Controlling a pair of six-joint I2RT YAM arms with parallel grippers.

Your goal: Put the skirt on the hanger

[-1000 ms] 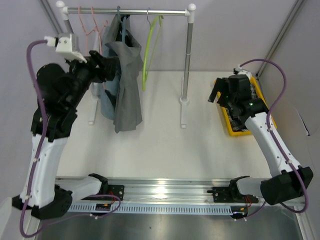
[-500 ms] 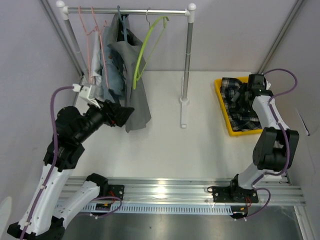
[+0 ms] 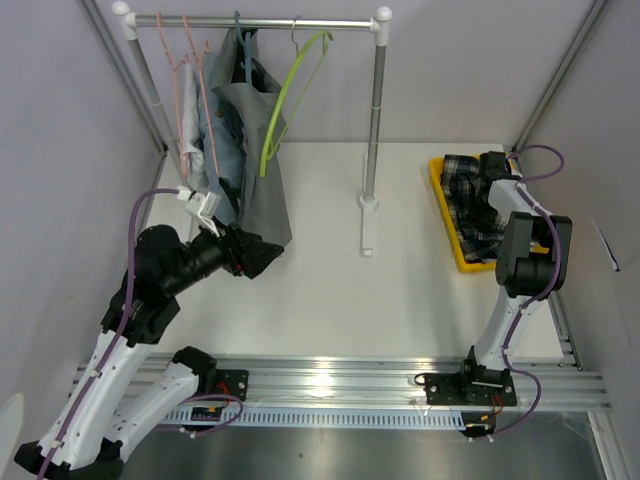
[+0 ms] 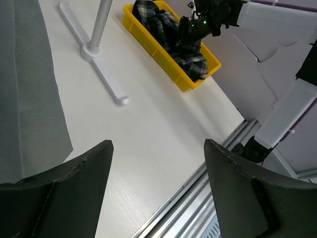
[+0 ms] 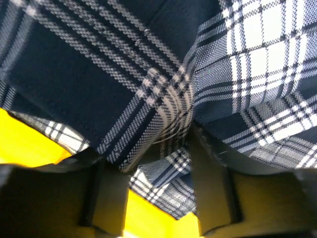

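Note:
The skirt (image 3: 468, 205), dark navy plaid with white bands, lies crumpled in a yellow bin (image 3: 462, 263) at the right. My right gripper (image 3: 492, 165) reaches down into the bin. In the right wrist view its jaws (image 5: 158, 144) pinch a bunched fold of the skirt (image 5: 148, 74). The left wrist view also shows the skirt (image 4: 163, 25) and the right gripper (image 4: 190, 34). A lime green hanger (image 3: 285, 100) hangs tilted on the rack rail (image 3: 250, 22). My left gripper (image 3: 262, 255) stands open and empty (image 4: 157, 142), raised beside a grey garment (image 3: 255, 150).
The rack's right post (image 3: 375, 120) and its white foot (image 4: 106, 79) stand between the hanging clothes and the bin. Pink hangers (image 3: 185, 80) and a pale blue garment (image 3: 215, 150) hang at the rail's left end. The grey garment (image 4: 25, 89) fills the left of the left wrist view.
My left arm has dropped away from the rack toward the table's near side, and the green hanger has swung. My right arm has reached into the bin and its jaws have narrowed on the skirt.

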